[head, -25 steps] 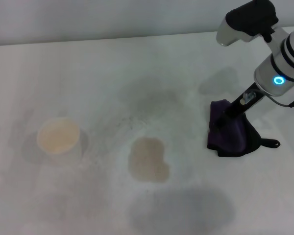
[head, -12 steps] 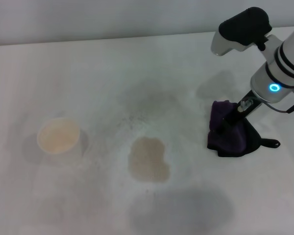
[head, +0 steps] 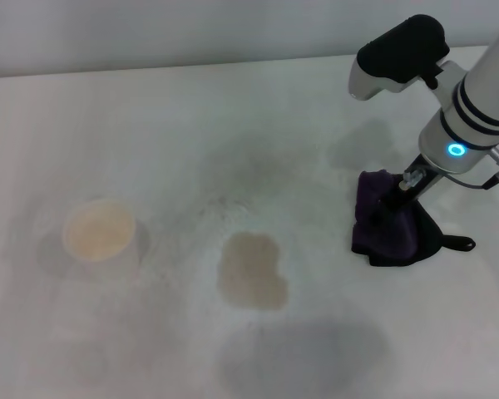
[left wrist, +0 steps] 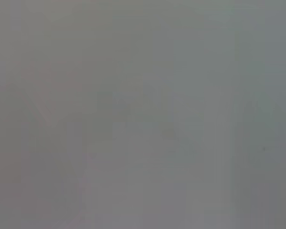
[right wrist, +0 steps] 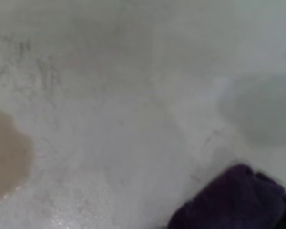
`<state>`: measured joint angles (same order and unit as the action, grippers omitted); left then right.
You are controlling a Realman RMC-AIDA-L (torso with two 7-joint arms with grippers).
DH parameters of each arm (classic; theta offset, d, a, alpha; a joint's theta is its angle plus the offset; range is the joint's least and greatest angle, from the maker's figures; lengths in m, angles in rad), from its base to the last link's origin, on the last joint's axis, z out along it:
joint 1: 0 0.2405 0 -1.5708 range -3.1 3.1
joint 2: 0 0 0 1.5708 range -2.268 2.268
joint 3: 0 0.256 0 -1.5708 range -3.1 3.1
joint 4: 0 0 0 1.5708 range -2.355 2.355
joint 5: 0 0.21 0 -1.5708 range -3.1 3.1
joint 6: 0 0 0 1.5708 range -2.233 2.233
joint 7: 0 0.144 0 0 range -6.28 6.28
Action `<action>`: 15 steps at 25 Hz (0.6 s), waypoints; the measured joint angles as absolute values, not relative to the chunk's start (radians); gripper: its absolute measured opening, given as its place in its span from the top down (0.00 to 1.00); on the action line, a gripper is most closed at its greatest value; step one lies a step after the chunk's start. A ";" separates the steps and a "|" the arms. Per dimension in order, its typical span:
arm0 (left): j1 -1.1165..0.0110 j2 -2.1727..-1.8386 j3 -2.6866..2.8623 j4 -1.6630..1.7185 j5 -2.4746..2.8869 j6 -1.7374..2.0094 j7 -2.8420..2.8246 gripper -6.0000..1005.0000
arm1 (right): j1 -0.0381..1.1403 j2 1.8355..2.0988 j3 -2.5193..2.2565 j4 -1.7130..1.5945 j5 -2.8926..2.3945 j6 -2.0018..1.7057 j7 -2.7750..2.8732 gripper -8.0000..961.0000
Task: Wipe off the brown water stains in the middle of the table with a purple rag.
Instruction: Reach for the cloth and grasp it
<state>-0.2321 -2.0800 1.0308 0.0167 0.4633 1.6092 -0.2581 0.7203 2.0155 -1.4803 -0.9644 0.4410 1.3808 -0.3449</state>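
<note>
A large grey shadow patch (head: 308,357) lies on the near part of the table (head: 150,133), a plain white matte surface with faint speckles that fills nearly the whole head view. Just beyond the shadow, about mid-table, sits the stain (head: 251,271), a pale tan-brown blotch shaped roughly like a heart, slightly longer front to back than it is wide. In the right wrist view an edge of the stain (right wrist: 7,155) shows at one side, well apart from the rag (right wrist: 231,200).

To the robot's left of the stain, at about the same depth, stands a white paper cup (head: 99,232), upright, its open mouth showing a pale tan inside.

On the robot's right, the dark purple rag (head: 388,224) lies bunched on the table, well apart from the stain, with a black edge and a small black tab (head: 459,243) pointing out to the right. The right gripper (head: 391,204) reaches down into the top of the rag from the upper right, the arm slanting steeply with a blue ring light on its wrist. Whether its fingers are spread or pinching the cloth cannot be told.

Farther back, a pale wall meets the table's far edge. The left wrist view shows only a blank grey field.
</note>
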 joint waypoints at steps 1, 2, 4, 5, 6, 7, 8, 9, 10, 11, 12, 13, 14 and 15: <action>-0.230 -2.080 1.031 0.018 0.463 1.609 -0.258 0.12 | 0.722 2.016 -1.480 -0.966 0.436 1.384 -0.340 0.24; -0.228 -2.080 1.031 0.020 0.463 1.609 -0.258 0.13 | 0.724 2.016 -1.480 -0.967 0.432 1.391 -0.336 0.24; -0.227 -2.080 1.031 0.021 0.463 1.610 -0.258 0.13 | 0.729 2.015 -1.480 -0.970 0.430 1.406 -0.329 0.36; -0.227 -2.080 1.031 0.021 0.463 1.610 -0.258 0.13 | 0.730 2.015 -1.480 -0.970 0.429 1.411 -0.327 0.37; -0.227 -2.079 1.031 0.021 0.463 1.610 -0.258 0.13 | 0.730 2.015 -1.480 -0.970 0.429 1.411 -0.327 0.38; -0.228 -2.079 1.031 0.021 0.462 1.610 -0.258 0.13 | 0.732 2.015 -1.480 -0.969 0.429 1.413 -0.326 0.39; -0.228 -2.079 1.031 0.023 0.462 1.610 -0.258 0.13 | 0.734 2.015 -1.480 -0.967 0.429 1.415 -0.325 0.40; -0.228 -2.079 1.031 0.027 0.461 1.611 -0.258 0.13 | 0.737 2.015 -1.481 -0.964 0.429 1.418 -0.325 0.41; -0.227 -2.079 1.031 0.031 0.461 1.611 -0.258 0.13 | 0.740 2.016 -1.483 -0.961 0.428 1.421 -0.324 0.43; -0.226 -2.078 1.031 0.036 0.461 1.612 -0.258 0.13 | 0.742 2.017 -1.487 -0.960 0.428 1.426 -0.324 0.44; -0.226 -2.078 1.031 0.039 0.461 1.612 -0.258 0.13 | 0.744 2.019 -1.494 -0.960 0.428 1.428 -0.324 0.45; -0.226 -2.078 1.031 0.041 0.460 1.612 -0.258 0.13 | 0.746 2.020 -1.504 -0.961 0.429 1.429 -0.323 0.46; -0.226 -2.078 1.031 0.042 0.460 1.612 -0.258 0.13 | 0.747 2.021 -1.514 -0.963 0.430 1.431 -0.321 0.47; -0.226 -2.078 1.031 0.043 0.460 1.612 -0.258 0.13 | 0.749 2.022 -1.529 -0.966 0.432 1.430 -0.316 0.49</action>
